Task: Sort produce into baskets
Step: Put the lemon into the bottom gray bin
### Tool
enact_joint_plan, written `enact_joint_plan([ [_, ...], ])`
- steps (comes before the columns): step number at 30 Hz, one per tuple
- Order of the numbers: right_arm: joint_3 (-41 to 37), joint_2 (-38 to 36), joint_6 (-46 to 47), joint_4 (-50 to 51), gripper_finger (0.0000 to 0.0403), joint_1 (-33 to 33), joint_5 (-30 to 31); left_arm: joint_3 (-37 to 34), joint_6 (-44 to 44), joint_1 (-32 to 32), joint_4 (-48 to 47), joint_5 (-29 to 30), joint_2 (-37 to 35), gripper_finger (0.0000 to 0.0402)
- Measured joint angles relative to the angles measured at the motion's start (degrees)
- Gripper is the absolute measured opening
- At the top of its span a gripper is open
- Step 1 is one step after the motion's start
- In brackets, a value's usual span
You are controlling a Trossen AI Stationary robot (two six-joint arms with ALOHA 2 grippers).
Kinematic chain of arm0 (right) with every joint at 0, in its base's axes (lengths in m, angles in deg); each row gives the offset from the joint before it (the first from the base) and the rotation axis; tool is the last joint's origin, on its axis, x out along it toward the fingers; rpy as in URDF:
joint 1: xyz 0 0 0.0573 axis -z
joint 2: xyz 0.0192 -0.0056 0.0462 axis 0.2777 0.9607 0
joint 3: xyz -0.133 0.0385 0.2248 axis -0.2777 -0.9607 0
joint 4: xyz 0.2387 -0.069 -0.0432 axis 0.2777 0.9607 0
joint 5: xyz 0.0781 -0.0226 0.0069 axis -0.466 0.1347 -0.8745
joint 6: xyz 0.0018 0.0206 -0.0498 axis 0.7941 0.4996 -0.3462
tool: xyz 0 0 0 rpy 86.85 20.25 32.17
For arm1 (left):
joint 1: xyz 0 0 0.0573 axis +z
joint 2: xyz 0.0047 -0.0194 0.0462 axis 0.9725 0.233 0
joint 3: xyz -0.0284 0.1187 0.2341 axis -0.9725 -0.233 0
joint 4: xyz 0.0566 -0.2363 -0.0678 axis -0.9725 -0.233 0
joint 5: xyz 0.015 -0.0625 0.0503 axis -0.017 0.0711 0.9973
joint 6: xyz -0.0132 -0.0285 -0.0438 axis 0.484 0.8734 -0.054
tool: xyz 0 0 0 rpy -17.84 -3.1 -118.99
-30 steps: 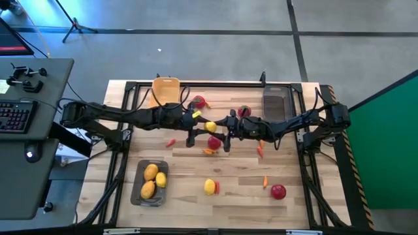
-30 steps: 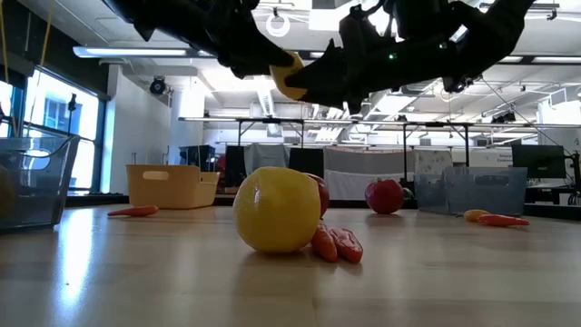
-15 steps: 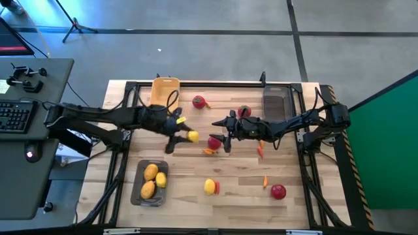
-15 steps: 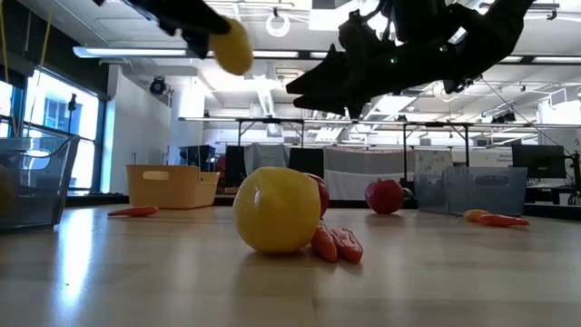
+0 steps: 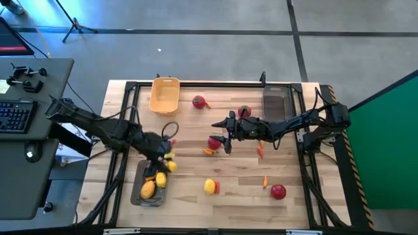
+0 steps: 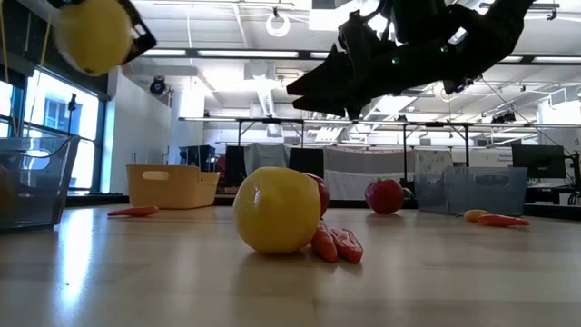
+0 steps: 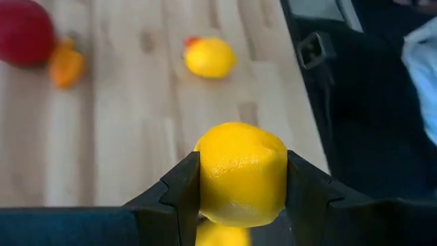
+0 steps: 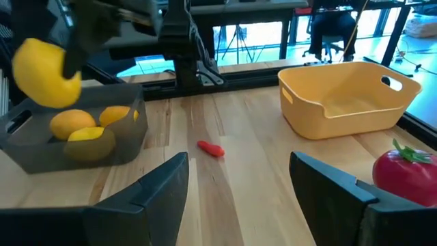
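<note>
My left gripper [image 5: 167, 161] is shut on a yellow lemon [image 7: 240, 171]. It hangs over the far right corner of a dark grey tray [image 5: 138, 196] that holds several lemons, near the table's front left. In the right wrist view that lemon [image 8: 44, 72] floats above the tray [image 8: 27, 147]. My right gripper [image 5: 221, 135] stands open at mid-table, above and beside a red fruit [image 5: 213, 142]. Its fingers [image 8: 160, 191] hold nothing. My left gripper pinches the lemon between its two fingers [image 7: 179, 188], one on each side of the lemon's middle [image 7: 208, 179]. The fingers slant down toward the tray. The lemon is lifted clear, well above the table [image 6: 91, 36].
A yellow basket [image 5: 164, 94] stands at the far left and a second dark tray [image 5: 275, 104] at the far right. Loose on the wood lie red fruits [image 5: 198, 101] [image 5: 279, 191], a lemon [image 5: 209, 187] and small carrots [image 5: 264, 181].
My left gripper has carried the lemon from mid-table toward the near left, over to the grey tray, turning and tipping downward on the way. The lemon has stayed clear of the table.
</note>
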Motion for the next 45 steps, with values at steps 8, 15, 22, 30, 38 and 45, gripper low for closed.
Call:
enact_joint_plan([
  [8, 0.0, 0.0, 2.63, 0.28, 0.0245, 0.0, -0.11, -0.02, 3.91, -4.98, -0.18, 0.09, 3.36, 0.0141],
  [15, 0.0, 0.0, 4.96, 0.28, 0.0245, 0.0, -0.09, -0.04, 3.98, -5.45, 0.43, 1.38, 4.9, 0.014],
  [22, 0.0, 0.0, 4.95, 0.32, 0.0245, 0.0, -0.07, -0.04, 5.25, -5.5, -1.37, 1.55, 4.9, 0.014],
  [30, 0.0, 0.0, 4.94, 0.38, 0.0245, 0.0, -0.06, -0.04, 10.18, -8.94, -7.58, -0.55, 7.62, 0.014],
  [38, -0.02, -0.04, 4.94, 1.69, 0.0245, 0.0, -0.01, -0.07, 11.5, -14.24, -6.46, -3.27, 13.2, 0.014],
  [45, -0.02, -0.04, 4.94, 2.9, 0.0245, 0.0, 0.13, -0.07, 15.3, -14.89, -6.17, -8.31, 17.37, 0.0182],
])
